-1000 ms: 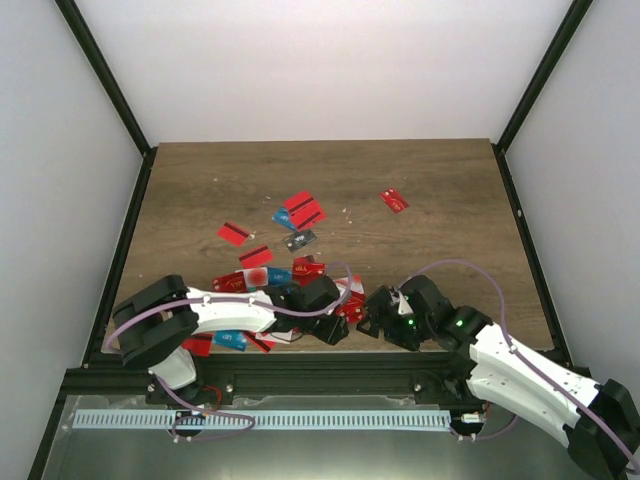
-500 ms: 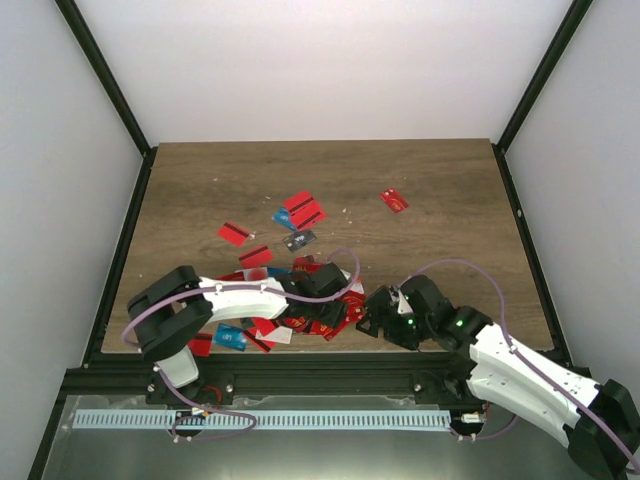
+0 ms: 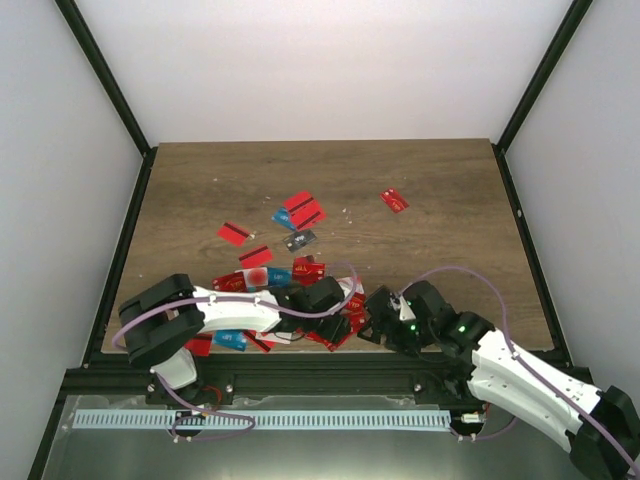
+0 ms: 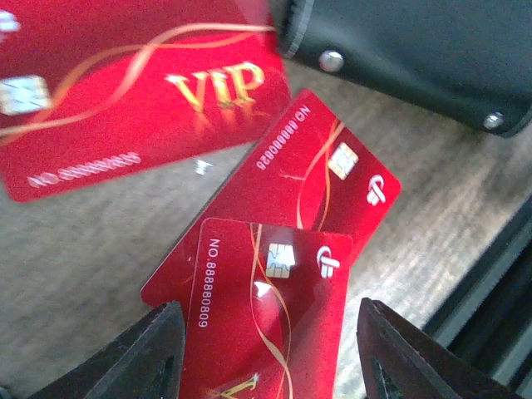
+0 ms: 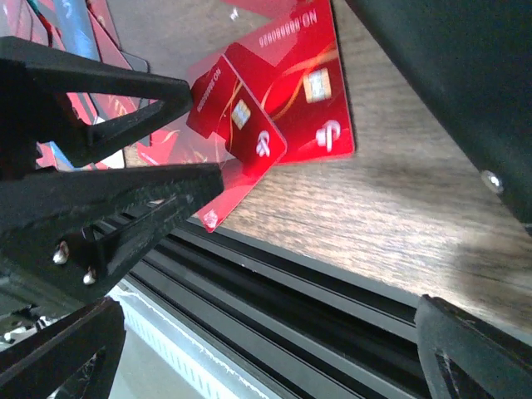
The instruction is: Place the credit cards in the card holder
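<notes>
Several credit cards, mostly red with a few blue, are strewn over the wooden table [image 3: 440, 200], some far out [image 3: 304, 210] and a heap near the front edge [image 3: 262, 278]. My left gripper [image 3: 340, 322] [image 4: 268, 320] hovers open over that heap. A red card [image 4: 266, 291] lies between its fingers, overlapping a second red card [image 4: 320, 170], with a VIP card [image 4: 125, 91] beyond. A black riveted object, seemingly the card holder [image 4: 407, 50] [image 5: 465, 83], lies just past these cards. My right gripper [image 3: 378, 318] [image 5: 266, 349] stands wide open beside it at the table's front edge, holding nothing.
A black metal rail [image 5: 316, 283] [image 3: 300, 378] runs along the near table edge right under both grippers. One red card [image 3: 394, 200] lies alone at the far right. White walls with black posts [image 3: 520, 110] close in the sides and back.
The left arm reached out to the right and far side, then drew back a little toward the front edge, its jaws spreading slightly. The right gripper shifted a little toward the front edge.
</notes>
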{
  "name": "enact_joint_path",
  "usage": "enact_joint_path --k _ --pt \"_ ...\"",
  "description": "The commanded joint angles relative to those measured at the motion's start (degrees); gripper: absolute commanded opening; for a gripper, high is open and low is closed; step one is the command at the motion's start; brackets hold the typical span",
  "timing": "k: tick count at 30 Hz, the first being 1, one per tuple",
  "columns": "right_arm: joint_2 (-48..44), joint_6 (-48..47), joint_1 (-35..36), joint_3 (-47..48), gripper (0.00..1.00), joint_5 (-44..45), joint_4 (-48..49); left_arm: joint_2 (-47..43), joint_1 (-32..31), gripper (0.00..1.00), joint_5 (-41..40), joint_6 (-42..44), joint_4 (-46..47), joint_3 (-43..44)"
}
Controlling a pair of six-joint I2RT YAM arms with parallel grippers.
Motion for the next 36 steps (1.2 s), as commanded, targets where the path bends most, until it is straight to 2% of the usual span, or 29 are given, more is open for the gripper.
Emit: enact_joint_path --k 1,9,16,19,21,28,32,36 --pt "-1.65 1.92 0.45 -1.8 0.97 -2.86 -0.07 -0.04 -2.67 0.59 2.04 -2.88 -0.51 -2.12" --pt "-2.98 4.85 0.45 -5.67 0.97 -4.89 2.44 -0.04 -6.23 0.59 -0.04 -6.98 0.41 -1.98" --pt "-2.48 4.25 0.45 -4.3 0.96 -4.71 4.47 -5.5 -6.44 0.64 -7.19 -12.46 -3.33 -1.26" --pt "-1.19 2.08 0.45 -3.41 0.87 -6.05 6.82 -10.13 -6.6 0.68 -8.86 -15.81 -6.05 -1.88" --pt "0.49 -0.16 0.45 -2.17 0.85 -6.05 7.48 -13.65 -6.9 0.69 -9.2 -18.05 -7.84 -3.03" --pt "5.36 -5.66 0.45 0.74 0.68 -5.05 8.54 -23.6 -9.05 0.69 -6.22 -26.52 -12.6 -9.97" --pt "7.53 -7.6 0.41 1.04 0.58 -6.36 11.22 -26.9 -10.23 0.67 -4.23 -31.43 -9.53 -15.47" --pt "10.36 -9.65 0.45 1.68 0.49 -6.76 13.41 -27.61 -10.65 0.66 -2.61 -34.4 -1.81 -20.05"
